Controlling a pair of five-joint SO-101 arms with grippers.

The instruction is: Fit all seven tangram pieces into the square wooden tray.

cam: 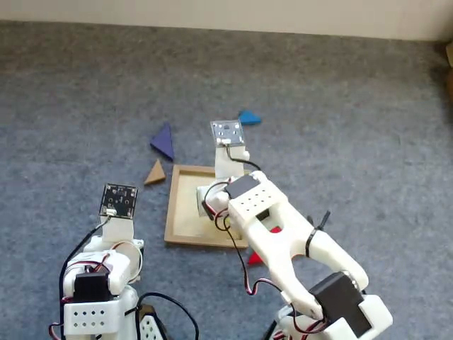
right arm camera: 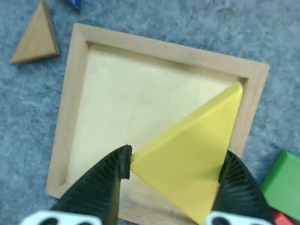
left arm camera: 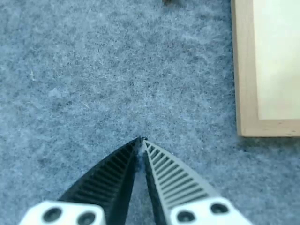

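Starting nearest, at the right gripper [right arm camera: 176,164]: clamped across the yellow triangle [right arm camera: 187,154], one finger on each side, probably to leave the piece's far tip free for steering into a corner. Holds it tilted over the square wooden tray [right arm camera: 69,108], tip up against the far corner, near part overhanging the near rim, seemingly not yet flat. Just beside the tray, on carpet: a green piece [right arm camera: 283,180] and a red piece [cam: 256,259]. At the left gripper [left arm camera: 142,140]: pinched together on nothing, above carpet beside the tray's rim, likely parked clear of the working arm. Beyond the tray: tan triangle [cam: 155,172] closest, purple triangle [cam: 163,142] next, blue piece [cam: 248,117] farthest.
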